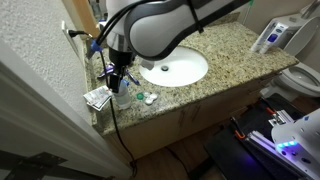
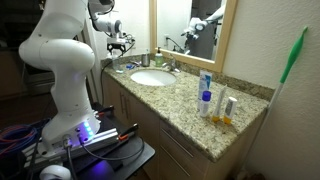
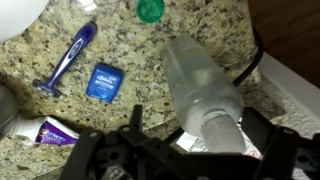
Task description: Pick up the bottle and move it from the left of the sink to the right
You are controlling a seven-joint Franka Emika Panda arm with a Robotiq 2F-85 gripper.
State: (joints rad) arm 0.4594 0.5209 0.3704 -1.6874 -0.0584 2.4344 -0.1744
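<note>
Looking down the wrist view, the gripper (image 3: 190,142) is seen with jaws spread wide, one dark finger on either side of the bottle (image 3: 203,92). A gap shows on each side, so no grip is judged made yet.

Bottle: clear, colourless plastic, its near end between the fingers and its far end toward the countertop (image 3: 130,45). It is upright, and its contents are not made out. It is expected to be light, thin-walled and easily dented if squeezed hard. Being smooth and round, it is liable to slip. A hold is best taken across the body at mid-height and closed gently.

Just beyond are noted a blue floss box (image 3: 103,80), a blue razor (image 3: 68,57) and a green cap (image 3: 150,9), all apart from the bottle.

Farther off, in an exterior view, the sink (image 1: 175,70) lies beside the gripper. The basin's far side is not yet reached.
</note>
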